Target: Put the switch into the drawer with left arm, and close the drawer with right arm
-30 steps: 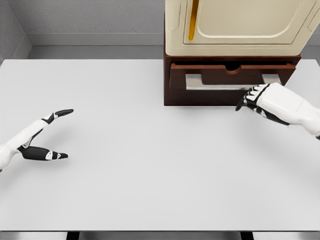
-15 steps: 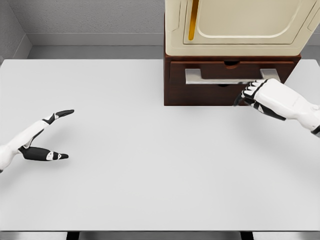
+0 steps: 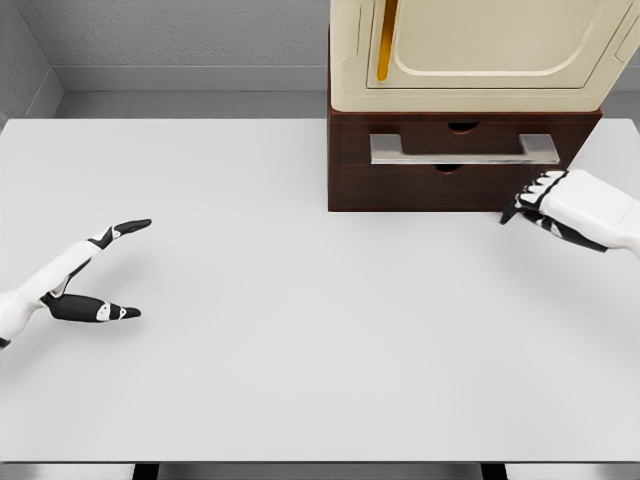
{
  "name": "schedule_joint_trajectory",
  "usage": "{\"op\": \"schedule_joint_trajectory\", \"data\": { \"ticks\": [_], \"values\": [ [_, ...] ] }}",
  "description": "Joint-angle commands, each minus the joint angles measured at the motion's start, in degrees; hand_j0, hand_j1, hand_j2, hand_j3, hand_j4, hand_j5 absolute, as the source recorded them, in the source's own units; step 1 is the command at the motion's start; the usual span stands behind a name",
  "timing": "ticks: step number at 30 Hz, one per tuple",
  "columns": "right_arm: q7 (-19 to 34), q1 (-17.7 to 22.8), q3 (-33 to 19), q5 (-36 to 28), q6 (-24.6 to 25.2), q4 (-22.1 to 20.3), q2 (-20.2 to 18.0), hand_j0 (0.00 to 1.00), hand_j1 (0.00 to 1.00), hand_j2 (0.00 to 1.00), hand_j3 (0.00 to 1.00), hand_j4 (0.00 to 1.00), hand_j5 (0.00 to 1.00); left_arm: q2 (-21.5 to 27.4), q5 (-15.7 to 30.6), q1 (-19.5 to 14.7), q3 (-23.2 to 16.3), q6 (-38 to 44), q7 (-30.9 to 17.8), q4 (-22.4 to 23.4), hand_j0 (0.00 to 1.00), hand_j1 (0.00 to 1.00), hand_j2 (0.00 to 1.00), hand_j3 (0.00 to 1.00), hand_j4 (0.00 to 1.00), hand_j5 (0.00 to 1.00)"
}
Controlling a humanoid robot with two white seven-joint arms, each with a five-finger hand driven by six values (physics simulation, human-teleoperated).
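Drawer (image 3: 463, 160) shut, right hand (image 3: 548, 199) curled beside it, left hand (image 3: 88, 282) spread

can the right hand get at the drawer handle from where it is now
Probably yes. The right hand sits just off the lower right corner of the brown drawer, and the silver handle is fully exposed on the shut front, with nothing visible between them.

No text, label, brand, number or sign can be read on anything in the view.
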Motion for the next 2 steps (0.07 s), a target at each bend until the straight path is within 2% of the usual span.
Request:
{"op": "schedule_joint_trajectory", "data": {
  "ticks": [1, 2],
  "values": [
    [-0.2, 0.0, -0.2, -1.0, 0.0, -0.5, -3.4, 0.48, 0.48, 0.48, 0.48, 0.48, 0.48, 0.1, 0.4, 0.0, 0.0, 0.1, 0.0, -0.3, 1.0, 1.0, 1.0, 1.0, 1.0, 1.0],
    [-0.3, 1.0, -0.3, -1.0, 0.0, -1.3, -4.4, 0.49, 0.49, 0.49, 0.49, 0.49, 0.49, 0.0, 0.2, 0.0, 0.0, 0.1, 0.0, -0.3, 1.0, 1.0, 1.0, 1.0, 1.0, 1.0]
  ]
}}
